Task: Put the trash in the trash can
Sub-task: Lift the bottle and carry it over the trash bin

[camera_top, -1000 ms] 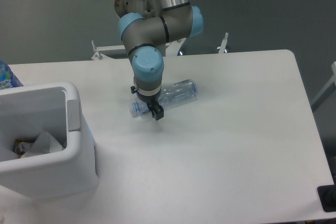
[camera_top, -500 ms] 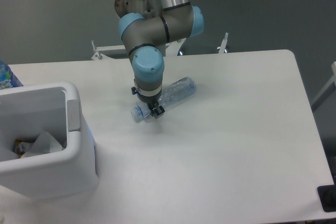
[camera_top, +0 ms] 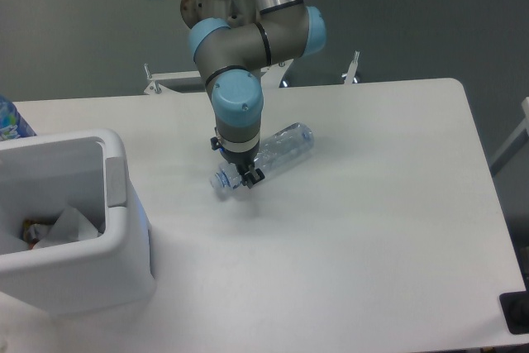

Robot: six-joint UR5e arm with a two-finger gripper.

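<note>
clear plastic bottle (camera_top: 277, 149) lies tilted on the white bench (camera_top: 372, 204), the hand (camera_top: 247, 177) clamped near its blue-capped neck; trash can (camera_top: 124, 229) well to its left.

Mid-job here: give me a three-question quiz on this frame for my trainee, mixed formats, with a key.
1. True or false: the plastic bottle is already inside the trash can.
2. Multiple choice: the gripper is at the bottle's A) cap end, B) base end, C) nowhere near it.
3. Fill in: the crumpled white wrapper lies inside the ____.

Key: 1 false, the bottle is over the table; 2 A; 3 trash can.
</note>
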